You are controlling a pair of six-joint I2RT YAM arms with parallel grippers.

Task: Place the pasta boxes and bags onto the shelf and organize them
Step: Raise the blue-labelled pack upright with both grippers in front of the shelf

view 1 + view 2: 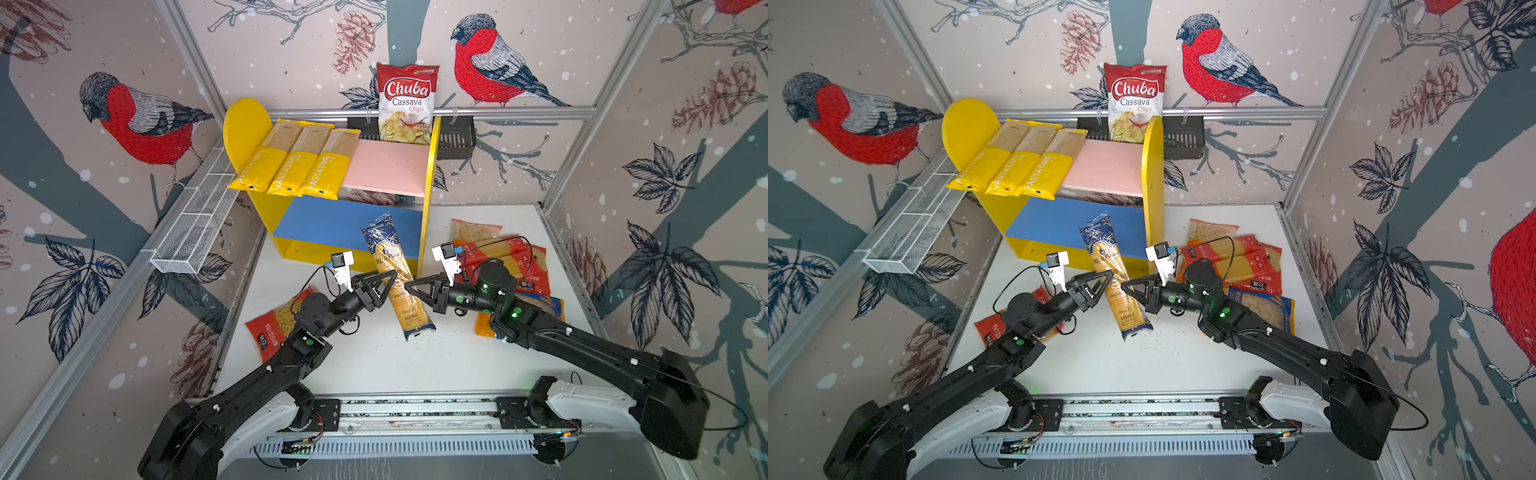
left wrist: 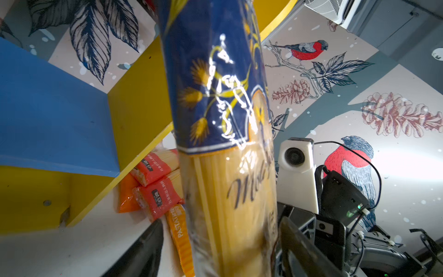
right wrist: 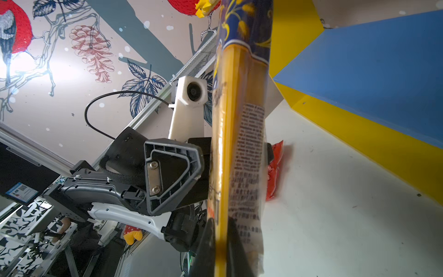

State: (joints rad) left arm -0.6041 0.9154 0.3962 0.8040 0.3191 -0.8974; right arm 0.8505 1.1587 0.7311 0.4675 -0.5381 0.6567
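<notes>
"While the right gripper [image 3: 220,221] pinches the blue-labelled spaghetti pack [image 1: 390,266], what is the left gripper [image 2: 221,221] doing?"

"Its jaws stand wide, one finger on each side of the same pack. In the left wrist view a gap shows between one finger and the wrapper, so it is around the pack, not clamped on it. The right jaws are closed tight on the pack's edge."

"Where is the pack?"

"Off the table [image 1: 374,365], tilted, in front of the shelf [image 1: 430,187]. In both top views its blue end lies across the blue lower board [image 1: 332,224], just beside the right yellow side panel. Its clear end points back toward the arms' bases."

"What crowds it?"

"That side panel is the nearest thing. On the pink upper board [image 1: 386,166], three yellow PASTATIME packs [image 1: 291,162] lie side by side against the round-topped panel, overhanging the front edge. Right of the shelf, red spaghetti packs [image 1: 511,262] overlap an orange macaroni bag [image 1: 473,230], and a blue-orange bag [image 1: 544,305] lies partly under the right arm. A red macaroni bag [image 1: 270,328] lies partly under the left arm."

"And beyond?"

"A Chuba Cassava Chips bag [image 1: 407,104] stands in the black slotted basket [image 1: 457,137] behind the shelf. A white wire-mesh basket [image 1: 195,224] hangs on the left wall."
</notes>
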